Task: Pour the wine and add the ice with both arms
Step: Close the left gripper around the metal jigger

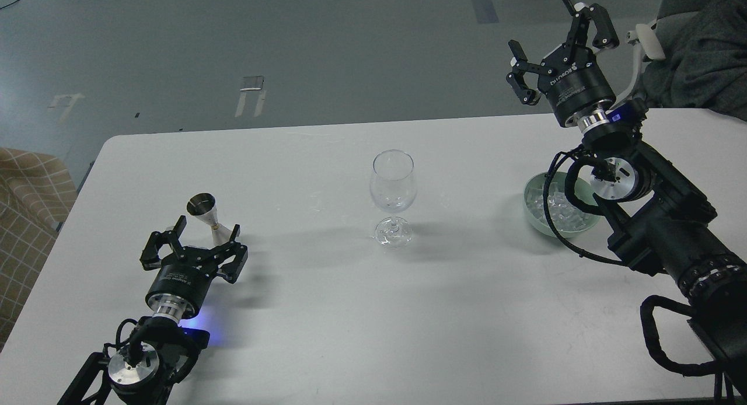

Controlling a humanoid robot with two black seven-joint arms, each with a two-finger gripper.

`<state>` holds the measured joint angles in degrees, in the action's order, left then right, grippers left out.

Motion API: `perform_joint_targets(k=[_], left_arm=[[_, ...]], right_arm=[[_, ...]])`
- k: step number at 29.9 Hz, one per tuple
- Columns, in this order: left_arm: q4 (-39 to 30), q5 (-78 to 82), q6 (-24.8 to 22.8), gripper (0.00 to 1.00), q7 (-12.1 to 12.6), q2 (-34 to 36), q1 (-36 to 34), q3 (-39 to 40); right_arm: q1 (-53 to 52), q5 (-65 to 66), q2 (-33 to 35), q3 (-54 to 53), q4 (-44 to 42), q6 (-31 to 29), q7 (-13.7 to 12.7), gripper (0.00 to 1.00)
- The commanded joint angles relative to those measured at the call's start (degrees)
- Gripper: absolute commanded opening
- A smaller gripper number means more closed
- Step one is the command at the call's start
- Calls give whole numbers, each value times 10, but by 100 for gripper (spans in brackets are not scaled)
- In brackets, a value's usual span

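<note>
white counter (pixel 327 311); wine glass (pixel 393 196) upright near its centre, no wine in it; left claw (pixel 195 241) low at 8 o'clock from the glass, fingers spread, holding nothing, steel jigger (pixel 208 216) standing just beyond its fingertips; cannot tell if they touch; right claw (pixel 557 46) raised at 2 o'clock, fingers wide apart, empty; pale green bowl (pixel 532 194) at 3 o'clock with ice cubes (pixel 561 213) inside, partly hidden by the right arm (pixel 659 218).
</note>
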<state>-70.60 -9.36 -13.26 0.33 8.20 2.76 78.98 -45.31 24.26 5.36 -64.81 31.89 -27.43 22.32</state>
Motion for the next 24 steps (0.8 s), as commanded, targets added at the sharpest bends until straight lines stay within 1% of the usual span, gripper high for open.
perform_joint_targets(k=[1, 4, 11, 17, 22, 24], left_arm=[[12, 0, 1, 98, -2, 1, -15, -1], [33, 0, 0, 98, -2, 2, -31, -1], [42, 0, -1, 98, -2, 5, -41, -1], [83, 29, -6, 98, -2, 5, -60, -1], [86, 29, -6, 98, -8, 2, -61, -1], [86, 29, -6, 96, -8, 1, -61, -1]], right_arm=[[1, 0, -1, 1, 0, 0, 0, 100], [1, 0, -1, 2, 0, 0, 0, 100], [1, 0, -1, 2, 0, 0, 0, 100], [2, 0, -1, 2, -1, 0, 0, 100], [2, 0, 0, 2, -1, 0, 0, 100], [1, 0, 0, 2, -1, 0, -1, 100]])
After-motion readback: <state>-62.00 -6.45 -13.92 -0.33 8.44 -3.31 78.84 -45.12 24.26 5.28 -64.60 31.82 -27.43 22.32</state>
